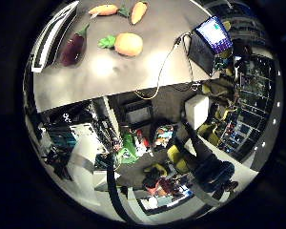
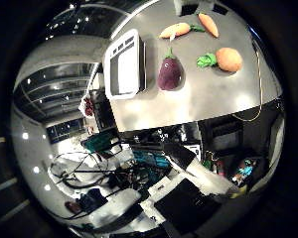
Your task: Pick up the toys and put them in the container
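on the grey table [image 2: 208, 99], well away from the palm, you see four soft toys: a purple eggplant [image 2: 169, 73] just beside the white container [image 2: 125, 64], an orange round fruit [image 2: 228, 59] with a green leaf, and two carrots [image 2: 174, 30] [image 2: 208, 24] beyond them. none sits in the container. you cannot tell how the hand's fingers are set.
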You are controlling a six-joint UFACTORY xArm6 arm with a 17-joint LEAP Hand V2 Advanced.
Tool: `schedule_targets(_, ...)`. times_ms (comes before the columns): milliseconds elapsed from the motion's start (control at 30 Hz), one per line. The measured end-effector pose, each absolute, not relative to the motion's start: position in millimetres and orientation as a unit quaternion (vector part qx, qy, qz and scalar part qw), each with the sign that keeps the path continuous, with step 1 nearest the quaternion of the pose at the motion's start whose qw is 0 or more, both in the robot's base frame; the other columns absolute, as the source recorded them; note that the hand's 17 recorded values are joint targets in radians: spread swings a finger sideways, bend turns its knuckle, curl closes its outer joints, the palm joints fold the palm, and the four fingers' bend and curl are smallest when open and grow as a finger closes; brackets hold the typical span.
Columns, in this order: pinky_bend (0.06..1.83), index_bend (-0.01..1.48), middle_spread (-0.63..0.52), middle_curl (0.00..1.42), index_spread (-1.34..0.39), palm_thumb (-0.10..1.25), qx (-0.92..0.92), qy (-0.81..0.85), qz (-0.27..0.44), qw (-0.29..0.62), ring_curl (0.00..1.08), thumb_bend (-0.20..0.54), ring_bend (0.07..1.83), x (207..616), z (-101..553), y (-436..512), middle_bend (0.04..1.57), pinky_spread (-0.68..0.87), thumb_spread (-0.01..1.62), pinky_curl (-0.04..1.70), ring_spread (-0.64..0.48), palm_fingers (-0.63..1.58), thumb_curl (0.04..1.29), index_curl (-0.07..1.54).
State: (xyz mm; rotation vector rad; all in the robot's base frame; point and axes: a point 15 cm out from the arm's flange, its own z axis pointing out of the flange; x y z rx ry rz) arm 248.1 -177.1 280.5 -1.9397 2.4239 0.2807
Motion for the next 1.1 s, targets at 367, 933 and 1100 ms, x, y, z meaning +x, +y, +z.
schedule_targets(367,0.34,0.14,0.05,0.32,-0.36,0.59,-0.639,0.769,-0.004,-0.023,0.25,-0.036,0.21,265.7,289.3,-260.7,0.20,0.42,0.93,0.32,0.18,0.12,0.31,0.28)
schedule_targets(933,0.37,0.15,0.05,0.34,-0.35,0.55,-0.678,0.734,-0.014,-0.038,0.27,-0.030,0.24,278.5,304.0,-283.8,0.22,0.40,0.91,0.32,0.17,0.09,0.31,0.26)
schedule_targets(1100,0.38,0.15,0.05,0.34,-0.36,0.56,-0.721,0.688,-0.033,-0.070,0.27,-0.033,0.23,299.5,317.3,-260.5,0.21,0.42,0.92,0.32,0.18,0.08,0.31,0.26)
